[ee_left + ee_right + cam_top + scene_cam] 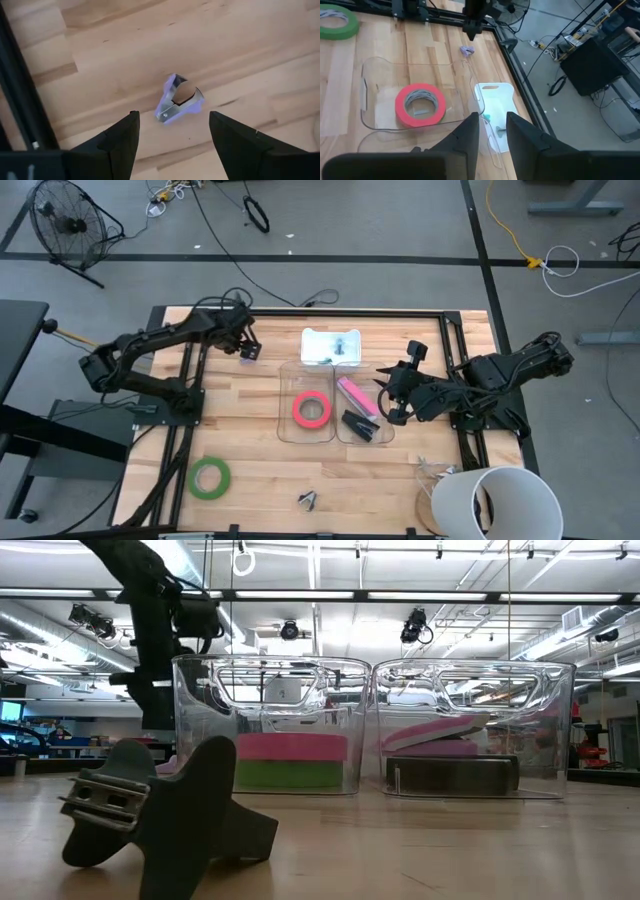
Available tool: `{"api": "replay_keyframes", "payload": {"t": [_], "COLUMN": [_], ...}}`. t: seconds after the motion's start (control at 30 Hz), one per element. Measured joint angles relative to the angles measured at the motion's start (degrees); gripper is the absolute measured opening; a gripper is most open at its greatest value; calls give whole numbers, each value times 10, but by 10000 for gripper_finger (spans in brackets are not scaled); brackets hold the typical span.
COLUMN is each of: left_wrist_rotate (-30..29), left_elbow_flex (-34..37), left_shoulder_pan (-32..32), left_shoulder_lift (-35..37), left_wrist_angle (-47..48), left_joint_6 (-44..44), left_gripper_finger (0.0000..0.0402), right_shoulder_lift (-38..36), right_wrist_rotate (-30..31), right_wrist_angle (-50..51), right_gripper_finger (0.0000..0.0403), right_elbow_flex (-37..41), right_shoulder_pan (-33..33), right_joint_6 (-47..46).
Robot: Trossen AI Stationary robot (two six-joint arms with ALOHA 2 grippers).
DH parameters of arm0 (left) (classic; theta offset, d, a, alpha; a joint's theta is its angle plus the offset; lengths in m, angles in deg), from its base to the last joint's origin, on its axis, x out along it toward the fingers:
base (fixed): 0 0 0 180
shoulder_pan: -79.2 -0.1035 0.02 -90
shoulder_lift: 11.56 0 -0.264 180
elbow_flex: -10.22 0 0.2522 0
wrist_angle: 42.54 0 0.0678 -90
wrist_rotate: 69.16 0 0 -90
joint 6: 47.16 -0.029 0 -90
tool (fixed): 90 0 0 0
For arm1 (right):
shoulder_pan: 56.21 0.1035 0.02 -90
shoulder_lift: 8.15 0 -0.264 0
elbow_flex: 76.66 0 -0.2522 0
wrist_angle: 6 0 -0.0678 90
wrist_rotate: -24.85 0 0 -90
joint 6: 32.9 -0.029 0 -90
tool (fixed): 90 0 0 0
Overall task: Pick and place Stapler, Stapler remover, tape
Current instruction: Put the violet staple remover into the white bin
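Bench (250, 420): wooden, bins mid-way.
Left hand (172, 137): spread above purple staple remover (177, 97).
Right hand (492, 130): slightly parted, empty.
Next: probably descend, pinch.

table (250, 470) is pale butcher-block wood, matte. both bins (270, 720) are clear glossy plastic. purple staple remover (177, 98) has shiny metal jaws with plastic grips. pink tape roll (420, 104) looks papery, matte.

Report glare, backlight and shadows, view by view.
Low view: ceiling lights glare through the clear bins, leaving the dark staple remover a silhouette. High view: even light on the table. Left wrist view: soft light on the purple staple remover, before the open left tool.
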Motion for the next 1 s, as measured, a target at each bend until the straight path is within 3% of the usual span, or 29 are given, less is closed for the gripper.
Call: {"api": "replay_keyframes", "payload": {"t": [0.47,1.0], "left_wrist_rotate": [-22,-26], "left_elbow_flex": [52,102], "left_shoulder_pan": [0,0], "left_shoulder_lift": [0,-61], "left_wrist_angle": [-96,-188], "left_joint_6": [1,-2], "left_gripper_finger": [242,242], "right_shoulder_lift": [0,0], "right_wrist_rotate": [0,0], "right_wrist_angle": [-6,-12], "right_gripper_finger": [97,97], "right_elbow_flex": [0,0], "right_shoulder_pan": [0,0], "right_joint_6": [-13,-13]}}
